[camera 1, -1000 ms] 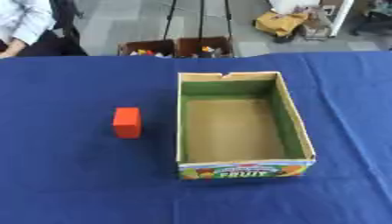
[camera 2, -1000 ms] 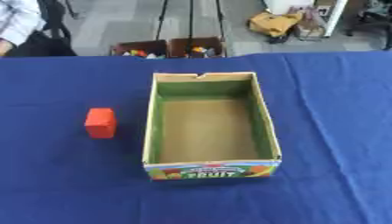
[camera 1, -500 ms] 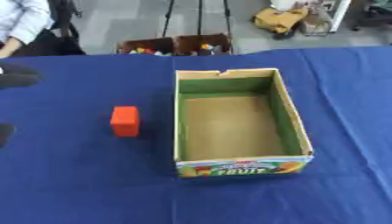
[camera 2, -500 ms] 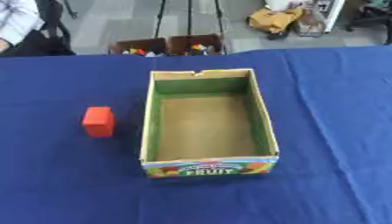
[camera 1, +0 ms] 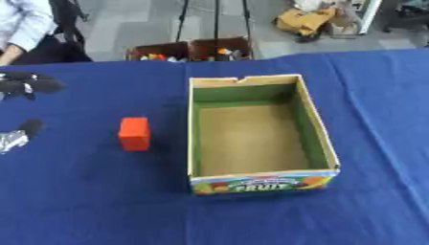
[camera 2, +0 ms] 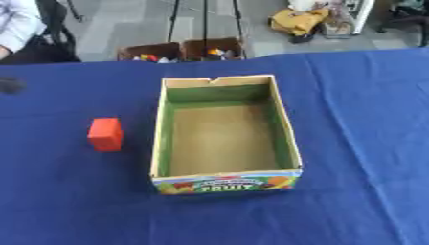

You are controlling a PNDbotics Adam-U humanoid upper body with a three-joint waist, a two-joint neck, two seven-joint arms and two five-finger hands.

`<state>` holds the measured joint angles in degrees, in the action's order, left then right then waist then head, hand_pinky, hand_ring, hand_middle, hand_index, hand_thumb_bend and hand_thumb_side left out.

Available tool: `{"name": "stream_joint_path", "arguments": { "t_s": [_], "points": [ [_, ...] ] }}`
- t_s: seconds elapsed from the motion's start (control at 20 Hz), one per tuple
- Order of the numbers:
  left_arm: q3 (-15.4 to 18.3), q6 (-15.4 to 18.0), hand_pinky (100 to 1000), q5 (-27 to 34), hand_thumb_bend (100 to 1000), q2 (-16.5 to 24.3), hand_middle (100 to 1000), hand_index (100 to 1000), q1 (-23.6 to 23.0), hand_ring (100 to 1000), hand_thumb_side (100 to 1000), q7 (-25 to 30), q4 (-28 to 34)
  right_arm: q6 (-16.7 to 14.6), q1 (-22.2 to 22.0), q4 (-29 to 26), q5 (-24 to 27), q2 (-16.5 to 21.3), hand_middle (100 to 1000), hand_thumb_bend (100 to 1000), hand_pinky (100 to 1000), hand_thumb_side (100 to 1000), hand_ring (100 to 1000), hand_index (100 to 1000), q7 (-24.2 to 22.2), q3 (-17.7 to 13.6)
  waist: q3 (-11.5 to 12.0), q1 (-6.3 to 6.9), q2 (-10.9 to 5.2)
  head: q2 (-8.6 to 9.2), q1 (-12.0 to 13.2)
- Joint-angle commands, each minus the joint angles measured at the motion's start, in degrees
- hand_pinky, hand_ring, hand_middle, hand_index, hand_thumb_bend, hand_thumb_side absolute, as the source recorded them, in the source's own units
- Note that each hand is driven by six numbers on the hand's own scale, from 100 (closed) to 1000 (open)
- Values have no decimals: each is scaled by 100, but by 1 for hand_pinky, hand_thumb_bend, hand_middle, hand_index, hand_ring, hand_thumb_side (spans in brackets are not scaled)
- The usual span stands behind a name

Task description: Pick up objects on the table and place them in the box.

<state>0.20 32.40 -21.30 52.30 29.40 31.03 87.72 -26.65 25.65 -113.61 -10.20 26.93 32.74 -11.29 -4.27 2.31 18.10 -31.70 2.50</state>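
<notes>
A small red block (camera 1: pixel 134 134) lies on the blue tablecloth (camera 1: pixel 92 201), just left of the box. The cardboard box (camera 1: pixel 322 139) has green inner walls and a "FRUIT" label on its near side, and nothing shows inside it. My left hand (camera 1: pixel 29 86) comes in at the left edge, well left of the block and not touching it. It is open, with dark fingers pointing right and the thumb (camera 1: pixel 25 128) apart below them. One fingertip (camera 2: pixel 10 86) shows in the right eye view. My right hand is in no view.
Beyond the table's far edge stand two open cartons (camera 1: pixel 188 50) with small coloured things inside. A seated person's sleeve (camera 1: pixel 25 24) is at the far left corner. Tripod legs and a yellow bag (camera 1: pixel 306 19) are on the floor behind.
My left hand has come into view from the left edge, its fingers reaching further right than half a second ago. The block and the box have not moved.
</notes>
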Motion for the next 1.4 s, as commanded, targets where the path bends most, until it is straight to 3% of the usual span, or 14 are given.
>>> {"name": "stream_joint_path", "arguments": {
  "t_s": [0.05,0.1,0.25,0.4,0.65,0.9,1.25,1.4],
  "points": [
    [-77,338,688,52,100,77,879,1000,255,844,822,652,-301,0,67,-98,83,88,778,100,774,652,757,787,-46,-3,-30,99,-204,1,49],
    [-115,300,692,42,116,45,878,1000,334,846,832,683,-388,-1,71,-98,90,88,778,100,774,649,757,787,-55,2,-50,107,-201,-2,64],
    [-258,224,705,92,297,-102,885,1000,610,852,944,852,-678,-2,92,-98,117,81,779,100,775,646,757,787,-88,20,-118,131,-186,1,113],
    [-359,159,708,31,418,-230,890,1000,857,856,967,1041,-848,-3,102,-98,140,73,779,100,775,643,758,787,-117,32,-165,150,-172,-16,159],
    [-505,54,718,-164,472,-466,906,1000,1137,866,988,1258,-1058,-4,127,-98,175,61,779,100,776,638,758,787,-150,45,-206,171,-168,-37,202],
    [-612,-5,723,-215,588,-688,925,1000,1328,871,1000,1528,-1317,-14,172,-98,209,43,779,100,776,637,758,787,-178,61,-275,189,-159,-37,238],
    [-666,-83,726,-396,588,-947,925,1000,1567,874,993,1829,-1643,-10,202,-98,245,16,780,100,777,628,758,787,-211,70,-308,197,-150,20,270],
    [-731,-63,744,-850,582,-1025,939,1000,1615,887,928,1832,-1636,-3,213,-98,255,9,779,100,777,627,758,787,-220,69,-301,192,-142,109,252]
  ]
}}
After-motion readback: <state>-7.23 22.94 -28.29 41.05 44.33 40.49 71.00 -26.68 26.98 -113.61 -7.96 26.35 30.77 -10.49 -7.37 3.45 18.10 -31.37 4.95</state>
